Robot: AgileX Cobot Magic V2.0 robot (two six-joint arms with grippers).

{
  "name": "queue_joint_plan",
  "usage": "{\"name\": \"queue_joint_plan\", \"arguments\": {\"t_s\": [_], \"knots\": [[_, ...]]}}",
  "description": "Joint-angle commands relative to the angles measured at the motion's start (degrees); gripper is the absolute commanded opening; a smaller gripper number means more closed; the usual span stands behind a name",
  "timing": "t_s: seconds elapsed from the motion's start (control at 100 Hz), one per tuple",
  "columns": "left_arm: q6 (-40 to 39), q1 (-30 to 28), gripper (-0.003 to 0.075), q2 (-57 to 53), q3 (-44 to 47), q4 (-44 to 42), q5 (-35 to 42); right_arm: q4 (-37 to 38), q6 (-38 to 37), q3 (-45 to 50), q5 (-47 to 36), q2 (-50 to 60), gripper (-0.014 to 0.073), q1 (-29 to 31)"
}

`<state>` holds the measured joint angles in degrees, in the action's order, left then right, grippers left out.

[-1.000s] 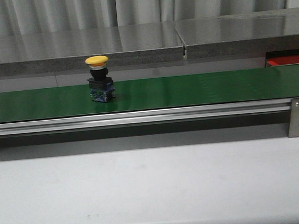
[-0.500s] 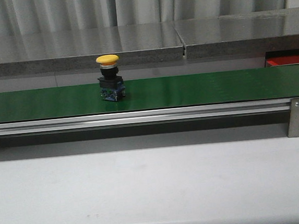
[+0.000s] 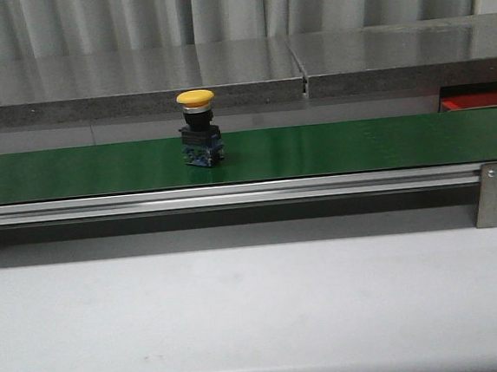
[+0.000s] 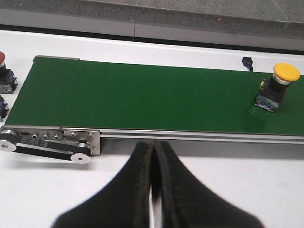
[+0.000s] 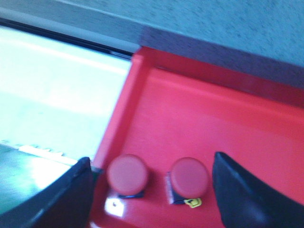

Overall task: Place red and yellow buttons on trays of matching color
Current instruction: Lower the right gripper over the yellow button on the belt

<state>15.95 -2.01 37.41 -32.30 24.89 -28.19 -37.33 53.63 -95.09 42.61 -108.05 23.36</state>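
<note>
Green, smooth and glossy, the long belt runs flat across your pale worktop on an aluminium rail. Your red tray, flat and straight-edged, holds two upright red buttons between your right hand's spread fingers. Your left hand is pressed closed on nothing. The yellow button, mushroom-capped, stands upright on the belt.
</note>
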Motion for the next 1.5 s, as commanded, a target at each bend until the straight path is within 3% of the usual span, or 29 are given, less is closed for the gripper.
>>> {"name": "queue_joint_plan", "arguments": {"t_s": [0.0,0.42,0.77,1.1,1.49], "knots": [[-0.1,0.4,-0.002,-0.2,-1.5,1.3,3.7,-2.4,1.8,-1.6,1.0,5.7,0.0531,-2.0],[-0.1,0.4,-0.002,-0.2,-1.5,1.3,3.7,-2.4,10.4,0.1,6.0,8.7,0.0531,-20.2],[-0.1,0.4,-0.002,-0.2,-1.5,1.3,3.7,-3.7,16.2,4.7,5.9,7.4,0.0531,-31.0],[-0.1,0.4,-0.002,-0.2,-1.5,1.3,3.7,-4.6,16.3,4.7,5.5,2.9,0.0531,-36.5],[-0.1,0.4,-0.002,-0.2,-1.5,1.3,3.7,-7.7,18.3,4.7,3.0,-0.1,0.0531,-37.2]]}}
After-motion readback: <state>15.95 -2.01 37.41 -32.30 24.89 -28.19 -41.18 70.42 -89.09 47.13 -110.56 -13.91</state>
